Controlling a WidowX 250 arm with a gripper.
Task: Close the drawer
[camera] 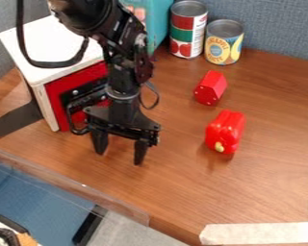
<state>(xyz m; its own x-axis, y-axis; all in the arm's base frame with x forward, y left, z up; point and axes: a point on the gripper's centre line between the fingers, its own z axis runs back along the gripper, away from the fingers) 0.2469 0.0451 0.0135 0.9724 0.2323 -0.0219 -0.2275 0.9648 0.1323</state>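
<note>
My gripper (119, 153) hangs low over the wooden table, left of centre. It is open, its two fingers pointing down with nothing between them. Just behind and to its left stands a white box (44, 42) with a red drawer front (61, 106). The front appears close to the box's white edge, but the arm and its cable cover much of it, so I cannot tell whether the drawer is fully closed.
A red pepper (225, 130) and a red block (211, 88) lie right of the gripper. Two cans (188, 30) (224, 42) and a teal box (158, 19) stand at the back. A clear panel (70, 185) edges the table's lower left; white tape (263, 233) marks the lower right.
</note>
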